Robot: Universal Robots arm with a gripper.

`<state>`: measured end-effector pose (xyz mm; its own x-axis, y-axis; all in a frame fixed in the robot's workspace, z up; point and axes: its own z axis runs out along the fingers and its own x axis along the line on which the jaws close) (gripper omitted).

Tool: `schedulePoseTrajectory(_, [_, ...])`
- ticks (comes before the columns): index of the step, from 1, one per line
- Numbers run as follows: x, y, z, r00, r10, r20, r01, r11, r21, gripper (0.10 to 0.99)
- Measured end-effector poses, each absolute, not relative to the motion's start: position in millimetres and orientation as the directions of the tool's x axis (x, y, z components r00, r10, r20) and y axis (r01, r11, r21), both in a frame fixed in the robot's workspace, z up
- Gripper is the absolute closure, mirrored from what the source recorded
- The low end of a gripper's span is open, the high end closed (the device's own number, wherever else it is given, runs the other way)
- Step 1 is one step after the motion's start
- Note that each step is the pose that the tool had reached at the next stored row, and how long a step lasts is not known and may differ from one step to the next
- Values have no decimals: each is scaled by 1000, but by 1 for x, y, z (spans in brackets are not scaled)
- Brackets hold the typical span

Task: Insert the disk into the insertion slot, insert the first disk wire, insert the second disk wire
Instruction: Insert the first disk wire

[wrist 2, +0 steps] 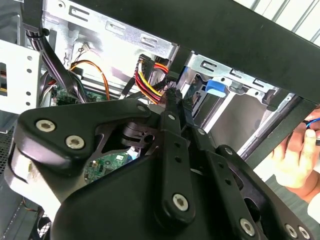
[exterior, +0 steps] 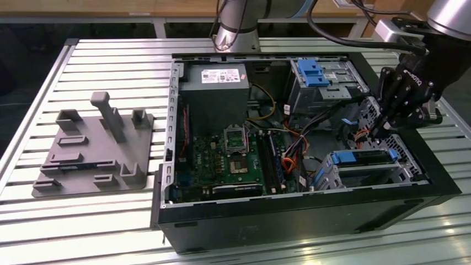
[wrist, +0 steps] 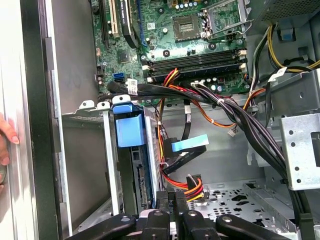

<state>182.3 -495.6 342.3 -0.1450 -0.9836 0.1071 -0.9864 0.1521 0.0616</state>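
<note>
gripper (exterior: 380,131): down inside the open computer case (exterior: 294,216), fingers narrow, pinched on the black power connector (wrist: 193,178) of a red-yellow-orange wire bundle | disk (exterior: 365,157): seated in the insertion slot (exterior: 328,175), blue carrier end showing, near the gripper | blue-tabbed cable (wrist: 190,144): near the connector | person's hand (wrist 2: 292,160): at the case's edge

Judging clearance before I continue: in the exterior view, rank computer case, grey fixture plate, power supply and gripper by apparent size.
1. computer case
2. grey fixture plate
3. power supply and gripper look about alike; the gripper may sit nearer the camera, so unranked.
</note>
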Motion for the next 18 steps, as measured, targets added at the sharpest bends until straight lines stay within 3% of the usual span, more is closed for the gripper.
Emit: schedulePoseTrajectory(18, [174, -495, 342, -81, -989, 121, -994, 89, 60, 922])
